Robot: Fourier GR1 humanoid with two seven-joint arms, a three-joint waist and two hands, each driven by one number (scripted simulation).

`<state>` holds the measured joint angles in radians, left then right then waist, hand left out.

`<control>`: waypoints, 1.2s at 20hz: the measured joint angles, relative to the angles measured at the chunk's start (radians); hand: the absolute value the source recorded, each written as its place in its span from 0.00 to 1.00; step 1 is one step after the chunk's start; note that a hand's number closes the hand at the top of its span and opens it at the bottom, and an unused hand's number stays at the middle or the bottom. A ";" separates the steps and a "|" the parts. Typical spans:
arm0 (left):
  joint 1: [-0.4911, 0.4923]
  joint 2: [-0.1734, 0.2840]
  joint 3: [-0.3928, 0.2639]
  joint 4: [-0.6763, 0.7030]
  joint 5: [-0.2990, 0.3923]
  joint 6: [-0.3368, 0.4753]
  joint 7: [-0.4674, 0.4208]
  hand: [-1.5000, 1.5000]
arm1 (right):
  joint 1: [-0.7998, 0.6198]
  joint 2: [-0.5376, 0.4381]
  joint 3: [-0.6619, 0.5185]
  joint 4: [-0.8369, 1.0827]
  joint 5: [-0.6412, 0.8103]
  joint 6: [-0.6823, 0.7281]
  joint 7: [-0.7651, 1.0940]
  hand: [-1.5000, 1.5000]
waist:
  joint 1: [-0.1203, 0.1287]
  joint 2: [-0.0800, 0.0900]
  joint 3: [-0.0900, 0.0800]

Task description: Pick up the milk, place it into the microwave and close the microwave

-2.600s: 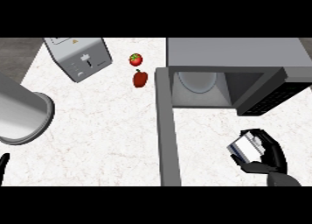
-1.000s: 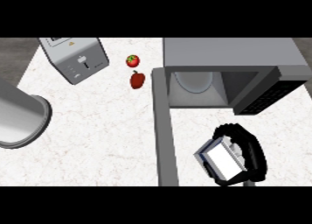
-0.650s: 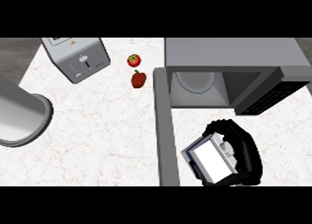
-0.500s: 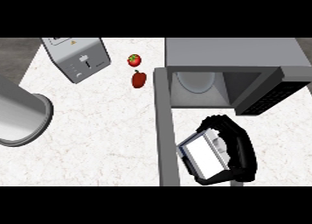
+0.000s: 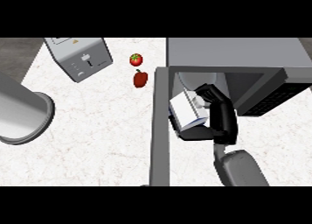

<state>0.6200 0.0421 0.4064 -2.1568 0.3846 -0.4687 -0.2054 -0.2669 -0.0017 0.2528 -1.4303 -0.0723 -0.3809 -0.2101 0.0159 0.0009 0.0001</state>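
The robot's black right hand [image 5: 221,117] is curled round the white rectangular milk carton [image 5: 188,109], fingers over its far end and thumb hooked under its near edge, so the carton sits pinched against the palm. Half a second ago hand and carton were lower down, over the bare strip of bench in front of the appliance; now they have come up and forward, and the carton's far end sits right at the mouth of the grey box-shaped microwave [image 5: 239,53], just short of the pale round plate inside [image 5: 198,79]. The carton is tilted, its white face turned up and to the left. The grey forearm [image 5: 240,168] now shows behind the hand, where earlier only the hand was in sight.

Left of the hand, the microwave's grey door [image 5: 161,127] stands swung open, edge-on. Right of the hand lies the dark control panel [image 5: 274,97] of the microwave. Further left of the door, on the white speckled bench [image 5: 97,135], a red pepper [image 5: 140,78] and a small red tomato [image 5: 136,59] sit well apart from the hand, beside a silver toaster [image 5: 79,57]. A large grey cylinder [image 5: 16,114] is at the far left, unmoved.
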 measured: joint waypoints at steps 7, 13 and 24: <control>-0.029 0.014 0.042 0.067 0.004 -0.046 -0.017 0.00 | -0.168 -0.001 -0.117 0.296 -0.027 -0.025 -0.106 1.00 | -0.001 -0.007 0.000; -0.087 0.030 0.049 0.098 0.003 -0.040 0.008 0.00 | -0.260 -0.023 -0.205 0.477 -0.064 0.038 -0.289 1.00 | -0.002 -0.021 -0.002; -0.153 0.060 0.083 0.148 0.027 -0.047 0.036 0.00 | -0.547 -0.059 -0.341 0.979 -0.039 0.032 -0.500 1.00 | 0.027 0.012 0.001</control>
<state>0.4668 0.1018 0.4893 -2.0091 0.4114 -0.5159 -0.1695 -0.8142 -0.0607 -0.0879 -0.4508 -0.1108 -0.3492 -0.7104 0.0431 0.0125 0.0013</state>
